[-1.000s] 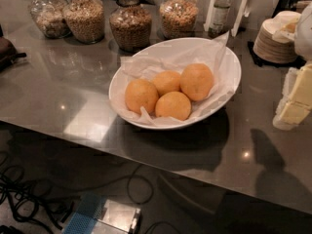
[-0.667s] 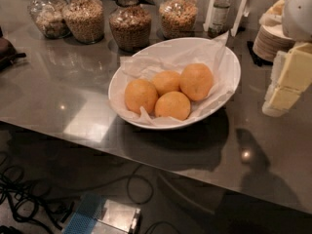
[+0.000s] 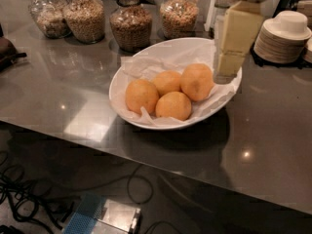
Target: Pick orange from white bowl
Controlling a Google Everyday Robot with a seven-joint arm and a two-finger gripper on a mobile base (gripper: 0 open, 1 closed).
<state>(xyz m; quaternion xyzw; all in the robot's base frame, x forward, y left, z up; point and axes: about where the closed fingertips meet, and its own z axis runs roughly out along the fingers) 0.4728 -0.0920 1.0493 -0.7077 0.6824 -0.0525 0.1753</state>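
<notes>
The white bowl (image 3: 127, 67) sits mid-counter, wide and shallow, lined with crinkled white paper. Several oranges lie in it. The orange (image 3: 197, 82), the largest and slightly oval, lies at the right of the group, touching two smaller ones. My gripper (image 3: 225, 74), cream-coloured, hangs down from the top right. Its tip is over the bowl's right rim, just right of the orange and apart from it. It holds nothing that I can see.
Several glass jars of grains (image 3: 130, 26) stand in a row behind the bowl. A stack of small white dishes (image 3: 285, 38) is at the back right. A dark object (image 3: 7, 50) lies at the left edge. Cables and a box (image 3: 105, 218) are on the floor below the counter's front edge.
My gripper has moved left from the counter's right edge to the bowl's right rim. The oranges and bowl have not moved.
</notes>
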